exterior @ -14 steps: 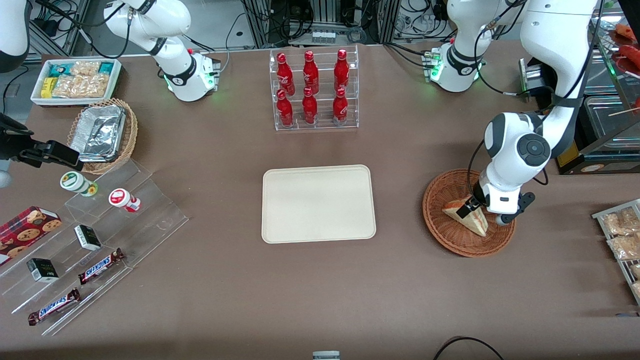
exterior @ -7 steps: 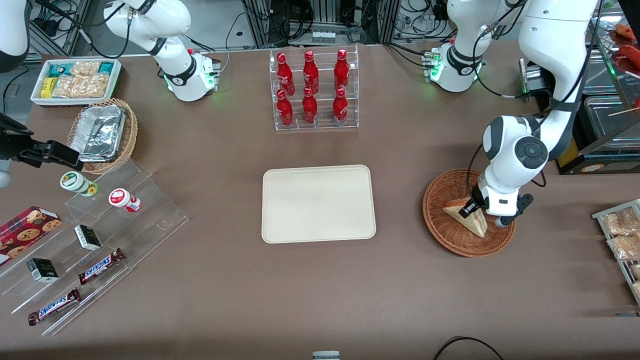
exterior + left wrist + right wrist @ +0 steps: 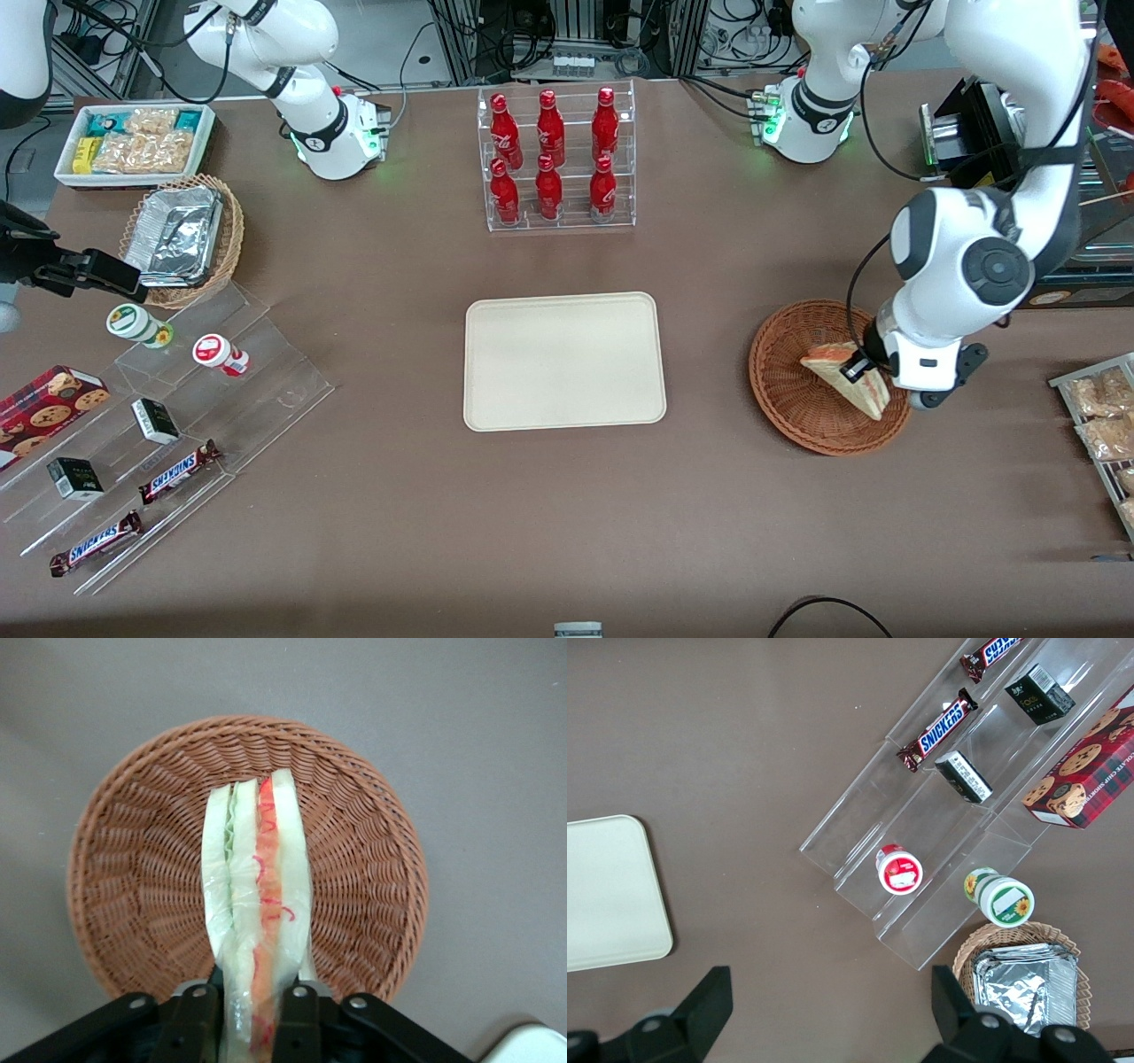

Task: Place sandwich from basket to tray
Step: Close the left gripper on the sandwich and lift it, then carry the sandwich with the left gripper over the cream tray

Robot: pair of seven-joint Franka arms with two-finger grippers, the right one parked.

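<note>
The sandwich (image 3: 842, 372) (image 3: 257, 895), a wrapped wedge of white bread with orange-red and green filling, hangs lifted above the reddish-brown wicker basket (image 3: 788, 390) (image 3: 133, 868). My left gripper (image 3: 858, 367) (image 3: 250, 1014) is shut on the sandwich's broad end, one finger against each bread face. The sandwich's narrow end points out over the middle of the basket. The cream-beige tray (image 3: 564, 361) (image 3: 607, 890) lies flat on the table, well away from the basket toward the parked arm's end.
A clear rack of red bottles (image 3: 555, 159) stands farther from the front camera than the tray. Snack packets on a rack (image 3: 1103, 416) lie near the basket at the working arm's end. Clear stepped shelves with snacks (image 3: 151, 425) and a tan basket of foil trays (image 3: 182, 237) sit at the parked arm's end.
The gripper has risen and shifted slightly toward the working arm's end, carrying the sandwich up off the basket floor. The arm's upper joints have swung higher.
</note>
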